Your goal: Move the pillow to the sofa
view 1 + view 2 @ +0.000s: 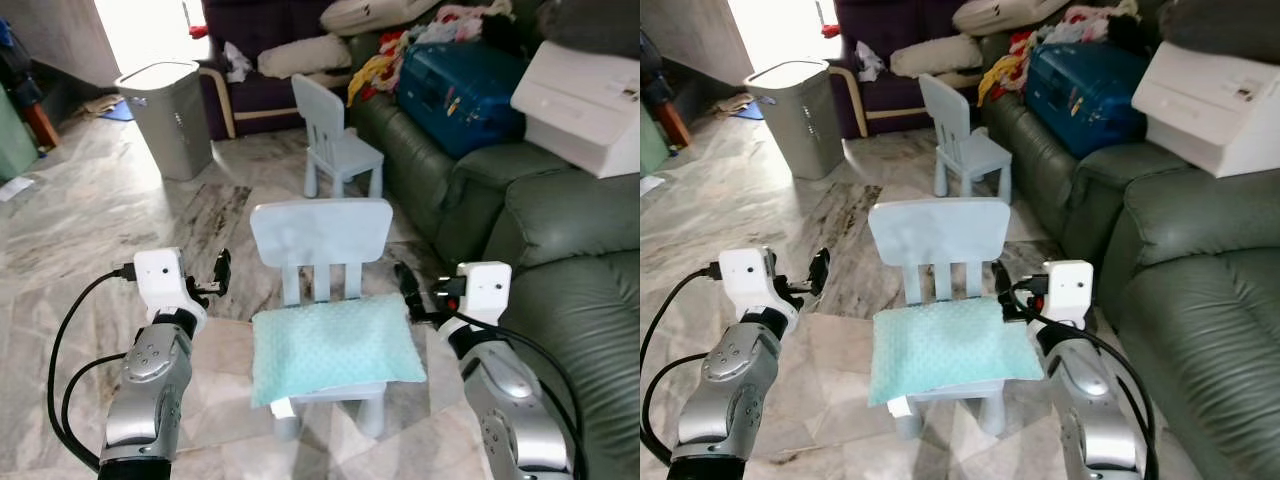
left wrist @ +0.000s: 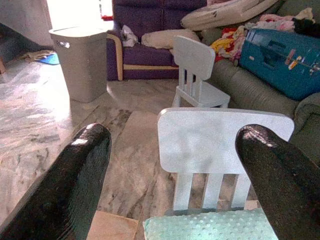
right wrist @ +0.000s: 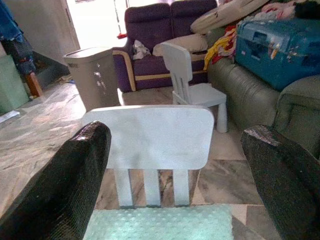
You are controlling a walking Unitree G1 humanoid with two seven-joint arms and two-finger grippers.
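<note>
Head views: I saw the pillow [image 1: 335,345] lying flat on the seat of the near chair [image 1: 320,232], not on the sofa [image 1: 560,260], which stood at my 2 o'clock. The left gripper [image 1: 216,273] hung at the pillow's 10 o'clock and the right gripper [image 1: 413,292] at its 3 o'clock, both raised, neither touching it. A second chair [image 1: 335,135] stood at 12 o'clock and a bin [image 1: 170,115] at 11 o'clock.

Left wrist view: the fingers [image 2: 75,175] were spread wide with nothing between them. The near chair's back filled the gap and the pillow's edge [image 2: 210,227] showed low between the fingers.

Right wrist view: the fingers [image 3: 70,180] were likewise wide and empty, centred on the chair back, the pillow [image 3: 160,222] just beneath.

Where it stood: I judged the pillow waiting to be picked up, both grippers set for it.

How to do it well: I reckoned it best to lower both grippers evenly to the pillow's short edges, pinch the soft cover deep so it would not slip, keep clear of the chair back, then lift level before turning toward 2 o'clock.
</note>
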